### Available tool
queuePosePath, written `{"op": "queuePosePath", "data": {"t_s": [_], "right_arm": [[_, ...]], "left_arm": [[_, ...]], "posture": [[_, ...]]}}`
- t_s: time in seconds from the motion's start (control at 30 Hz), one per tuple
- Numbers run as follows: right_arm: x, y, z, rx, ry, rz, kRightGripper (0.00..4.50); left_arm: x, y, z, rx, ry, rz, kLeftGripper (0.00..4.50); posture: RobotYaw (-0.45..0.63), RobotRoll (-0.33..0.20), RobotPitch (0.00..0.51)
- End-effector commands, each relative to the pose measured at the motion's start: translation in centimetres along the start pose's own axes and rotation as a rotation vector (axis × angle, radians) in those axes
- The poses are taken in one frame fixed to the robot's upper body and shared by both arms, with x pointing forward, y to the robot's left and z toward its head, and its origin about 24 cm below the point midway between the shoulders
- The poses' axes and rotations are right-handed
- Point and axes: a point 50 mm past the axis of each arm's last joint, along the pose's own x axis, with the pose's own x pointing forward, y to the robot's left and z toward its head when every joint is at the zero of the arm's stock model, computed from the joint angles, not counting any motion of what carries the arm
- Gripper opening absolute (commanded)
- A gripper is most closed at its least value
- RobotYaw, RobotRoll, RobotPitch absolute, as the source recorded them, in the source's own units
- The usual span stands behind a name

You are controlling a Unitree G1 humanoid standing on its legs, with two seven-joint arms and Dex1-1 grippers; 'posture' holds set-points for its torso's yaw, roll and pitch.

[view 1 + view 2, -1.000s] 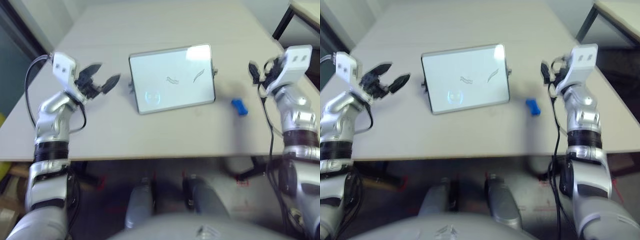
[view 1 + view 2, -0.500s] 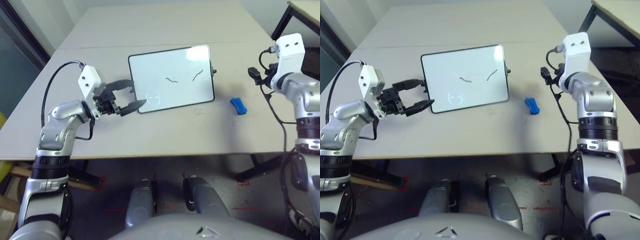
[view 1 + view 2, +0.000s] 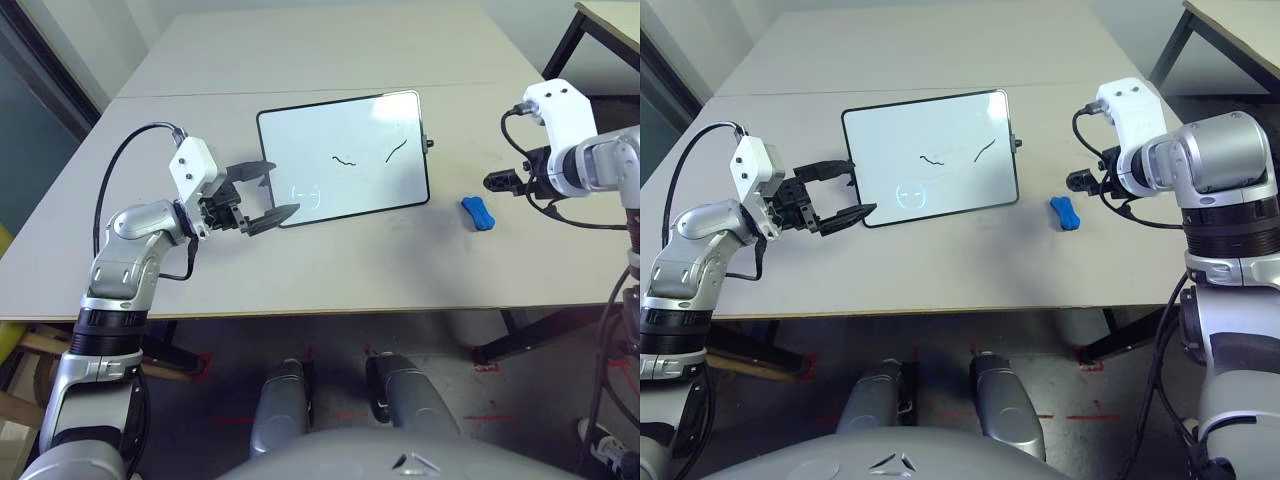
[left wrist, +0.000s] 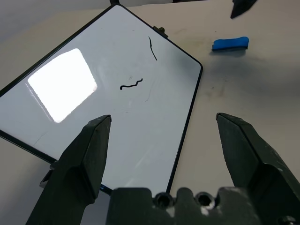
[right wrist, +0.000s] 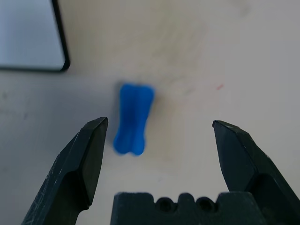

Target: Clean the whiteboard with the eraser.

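My right gripper hangs above the small bright blue oblong eraser block, fingers spread wide, nothing between them. It's tilted down at the block so the jaws can straddle it; in the right wrist view the eraser sits nearer one finger than the other, so I judge it's off-centre and the approach needs a sideways trim before closing.

My left gripper is also spread, empty, pointing roughly level at the near left corner of the white rectangular whiteboard with the thin black frame. The two black fingers bracket that corner. My guess: it's there to pin or steady the board while the other arm wipes. Can't tell whether a fingertip touches the frame.

Layout: board lies flat mid-way across the pale grey desk, slightly skewed. Eraser lies on the desk just beside the board's right edge, apart from it, not touching.

Board state: two black squiggles in the upper middle, one wavy, one a short curved stroke. Faint circular mark low on the left side. Small black knob on the right edge. Bright glare patch in the left wrist view. No wiping done yet, judging by the intact marks.
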Motion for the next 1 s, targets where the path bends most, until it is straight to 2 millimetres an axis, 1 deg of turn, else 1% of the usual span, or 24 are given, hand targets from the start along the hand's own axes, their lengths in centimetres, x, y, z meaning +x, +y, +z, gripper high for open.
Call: {"op": "queuePosePath", "data": {"t_s": [0.03,0.27,0.73,1.0], "right_arm": [[0.6,0.3,-0.6,-0.003,0.033,0.01,4.49],[2.0,0.2,-1.4,0.039,0.063,0.003,4.49],[4.5,0.2,-2.3,0.076,0.089,-0.002,4.49],[5.1,0.4,-2.6,0.077,0.092,0.005,4.49]], "left_arm": [[0.3,-0.1,-0.4,0.0,0.02,-0.007,4.5],[0.2,-0.1,-0.5,0.004,0.023,-0.006,4.5],[0.0,-0.3,-0.6,0.008,0.042,-0.007,4.5],[-0.3,-0.4,-0.5,0.011,0.051,-0.003,4.5]], "posture": [[-0.18,0.0,0.085],[-0.17,0.0,0.085],[-0.15,0.0,0.097],[-0.14,0.0,0.102]]}}
